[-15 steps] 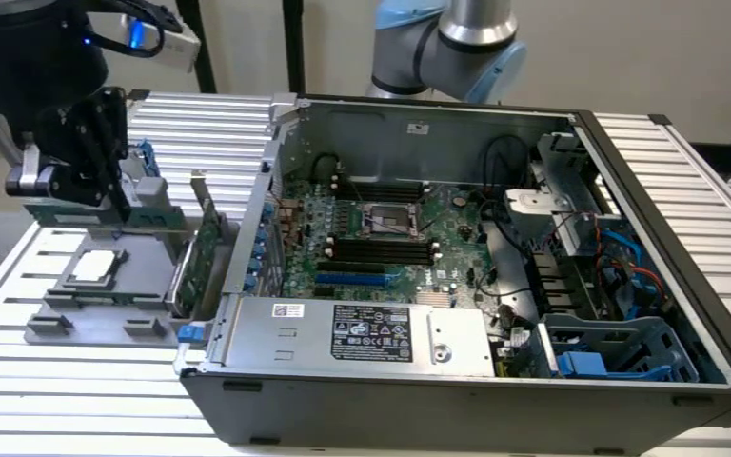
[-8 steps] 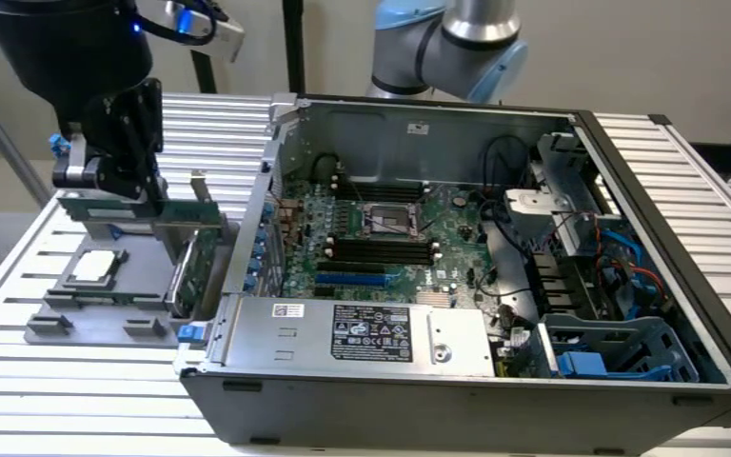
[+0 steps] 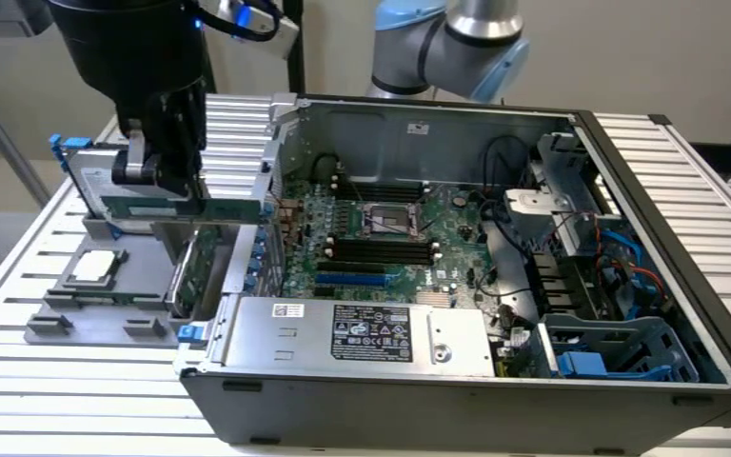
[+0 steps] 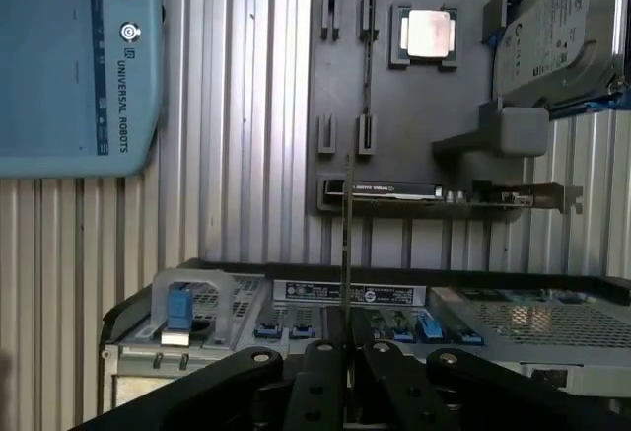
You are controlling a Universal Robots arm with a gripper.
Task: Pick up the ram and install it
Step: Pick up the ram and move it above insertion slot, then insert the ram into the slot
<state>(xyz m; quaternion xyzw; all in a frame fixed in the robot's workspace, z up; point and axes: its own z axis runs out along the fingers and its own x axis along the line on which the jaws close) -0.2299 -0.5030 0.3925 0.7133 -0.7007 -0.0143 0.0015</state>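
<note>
Green and thin, the ram [image 3: 220, 208] sits clamped in the gripper [image 3: 163, 183], whose dark fingers are closed on its upper edge. The stick runs lengthwise out past both sides of them. The exterior view shows it broadside, above the grey fixture plate [image 3: 87, 307]. The open computer case [image 3: 670, 190] stands just beside the gripper, and the motherboard [image 3: 391, 238] with its dark memory slots lies inside, well apart from the stick. The wrist view turns the ram [image 4: 347, 244] edge-on, a bare line running out from the gripper [image 4: 347, 344] toward the plate [image 4: 340, 106]. It also shows what rests there beyond the stick: a processor [image 4: 429, 35], a hard drive [image 4: 552, 36] and an expansion card [image 4: 444, 192]. A blue teach pendant [image 4: 69, 56] is cut off at the frame edge. Chips and label on the ram cannot be made out.
</note>
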